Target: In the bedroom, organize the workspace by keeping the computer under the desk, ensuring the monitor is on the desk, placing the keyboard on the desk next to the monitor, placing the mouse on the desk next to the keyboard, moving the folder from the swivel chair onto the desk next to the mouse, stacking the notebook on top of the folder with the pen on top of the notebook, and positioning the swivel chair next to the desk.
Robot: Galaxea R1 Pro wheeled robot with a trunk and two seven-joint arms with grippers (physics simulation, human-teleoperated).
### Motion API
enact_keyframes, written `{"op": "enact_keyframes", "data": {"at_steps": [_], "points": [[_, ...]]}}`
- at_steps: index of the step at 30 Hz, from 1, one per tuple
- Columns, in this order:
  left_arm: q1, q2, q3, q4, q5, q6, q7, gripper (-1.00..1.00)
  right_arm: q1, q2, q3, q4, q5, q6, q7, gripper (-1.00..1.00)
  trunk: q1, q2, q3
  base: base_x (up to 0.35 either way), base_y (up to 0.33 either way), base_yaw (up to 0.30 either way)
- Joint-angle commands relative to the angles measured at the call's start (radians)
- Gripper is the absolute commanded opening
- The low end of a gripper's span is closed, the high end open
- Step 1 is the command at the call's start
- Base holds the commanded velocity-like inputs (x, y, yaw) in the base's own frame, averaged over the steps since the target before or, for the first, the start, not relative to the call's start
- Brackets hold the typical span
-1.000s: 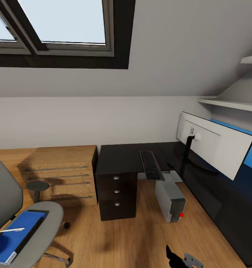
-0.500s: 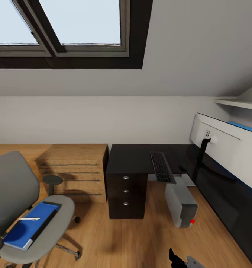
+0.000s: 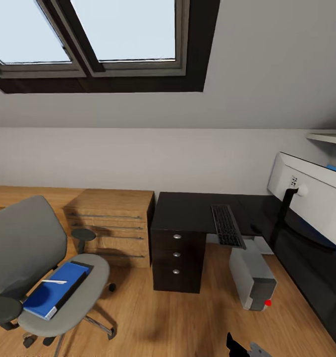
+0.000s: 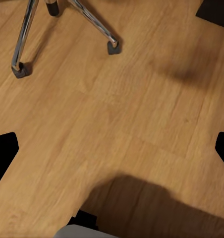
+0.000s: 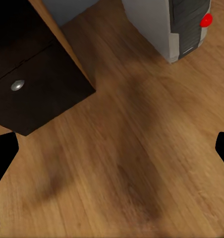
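There are no words or numbers to read here. Nothing in the room has a label or sign.

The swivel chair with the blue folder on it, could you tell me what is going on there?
Nothing is being handled yet. The folder lies on the swivel chair seat with a small white item on top. The keyboard and monitor sit on the desk, the computer on the floor beside its drawers.

The folder [image 3: 56,296] lies on the swivel chair [image 3: 39,267], left of the desk [image 3: 188,210]; the computer [image 3: 252,277] stands beneath.
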Motion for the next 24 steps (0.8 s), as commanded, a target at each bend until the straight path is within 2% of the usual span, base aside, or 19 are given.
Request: {"op": "enact_keyframes", "data": {"at_steps": [1, 11, 24], "points": [[-0.001, -0.001, 0.005, 0.000, -0.006, -0.003, 0.003, 1.00, -0.001, 0.000, -0.006, 0.002, -0.005, -0.004, 0.008, 1.00, 0.000, -0.001, -0.001, -0.070, -0.007, 0.033], [-0.001, -0.001, 0.006, 0.000, -0.006, -0.003, 0.003, 1.00, -0.001, -0.002, -0.006, 0.000, -0.003, -0.007, 0.009, 1.00, 0.000, -0.001, -0.001, -0.231, -0.005, 0.008], [-0.001, -0.001, 0.006, 0.000, -0.006, -0.003, 0.003, 1.00, -0.001, -0.002, -0.006, 0.001, -0.003, -0.007, 0.009, 1.00, 0.000, -0.001, -0.001, -0.031, -0.090, 0.000]]}}
